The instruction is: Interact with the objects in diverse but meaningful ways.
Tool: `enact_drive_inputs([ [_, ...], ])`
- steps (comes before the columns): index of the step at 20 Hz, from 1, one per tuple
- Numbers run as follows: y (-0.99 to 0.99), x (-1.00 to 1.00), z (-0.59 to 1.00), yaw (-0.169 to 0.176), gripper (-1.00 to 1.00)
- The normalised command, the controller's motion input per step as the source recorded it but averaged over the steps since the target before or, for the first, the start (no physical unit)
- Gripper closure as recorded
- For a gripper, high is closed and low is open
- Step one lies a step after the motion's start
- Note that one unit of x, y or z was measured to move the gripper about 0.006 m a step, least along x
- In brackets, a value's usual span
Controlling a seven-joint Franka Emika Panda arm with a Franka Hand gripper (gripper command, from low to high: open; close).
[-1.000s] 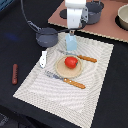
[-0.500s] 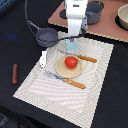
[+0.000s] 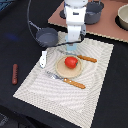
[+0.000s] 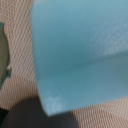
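- While the white arm reaches steeply down over the mat's far edge, its gripper sits on the light-blue plastic cup, which fills the wrist view; the jaws are part open.
- A brown sausage lies by the black table's near-left edge.
- A grey long-handled saucepan sits on the black table, and a red tomato on a round wooden board rests on the beige woven mat.

I see a black tabletop under a striped beige placemat, with a brown board at the far edge.
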Motion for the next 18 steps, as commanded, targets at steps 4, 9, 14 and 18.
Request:
enact_drive_inputs([
  [4,0.00,0.16,-0.18,0.053,1.00],
  [9,0.00,0.19,-0.09,0.044,1.00],
  [14,-0.21,0.05,0.68,0.020,1.00],
  [18,-0.53,0.03,1.00,0.012,1.00],
])
